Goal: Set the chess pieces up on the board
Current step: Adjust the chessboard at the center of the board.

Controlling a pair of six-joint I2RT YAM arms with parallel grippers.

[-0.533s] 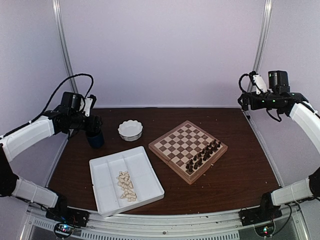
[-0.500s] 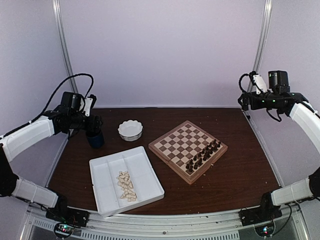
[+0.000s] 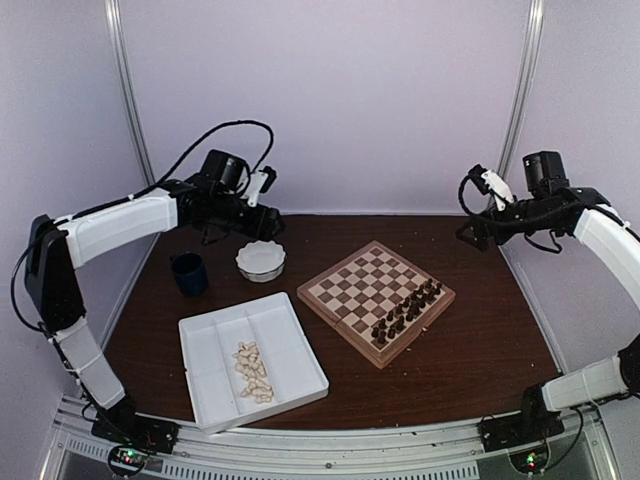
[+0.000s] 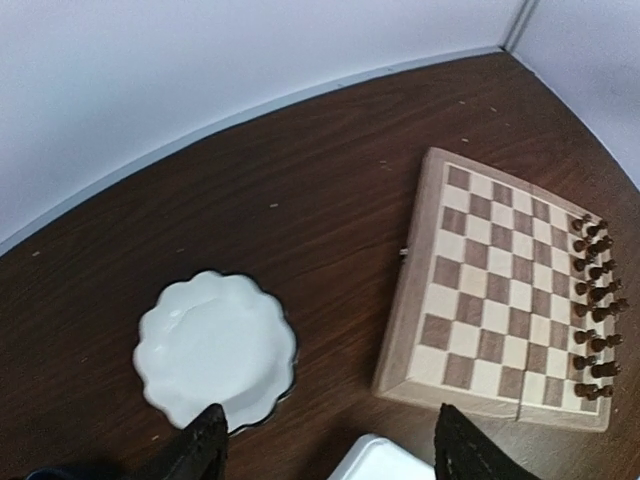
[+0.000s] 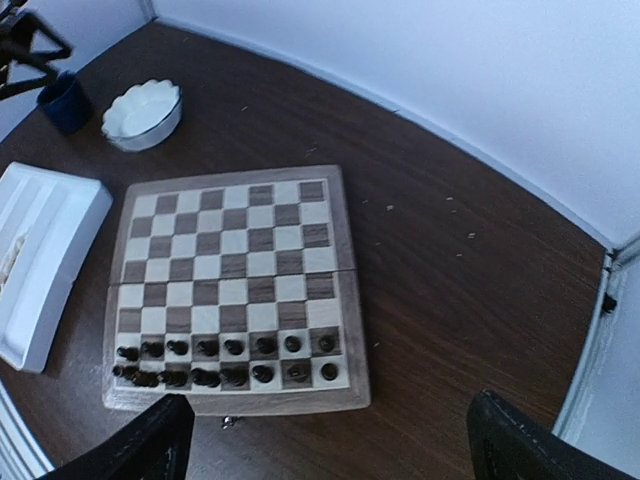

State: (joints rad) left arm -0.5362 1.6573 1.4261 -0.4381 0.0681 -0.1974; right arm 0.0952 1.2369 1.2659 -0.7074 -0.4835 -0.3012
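Having swung from cup (image 3: 189, 273) to bowl (image 3: 260, 260), left fingers (image 4: 200, 450) apparently empty

the dark brown wooden bench (image 3: 480, 340) carries a chessboard (image 3: 355, 280) right of centre, a white divided tray (image 3: 205, 350) near left, a white scalloped bowl (image 3: 260, 260) behind the tray, and a dark blue cup (image 3: 189, 273) left of the bowl.

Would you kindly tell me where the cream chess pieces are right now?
In the top view, the cream chess pieces lie heaped in the white tray, front-left of the board.
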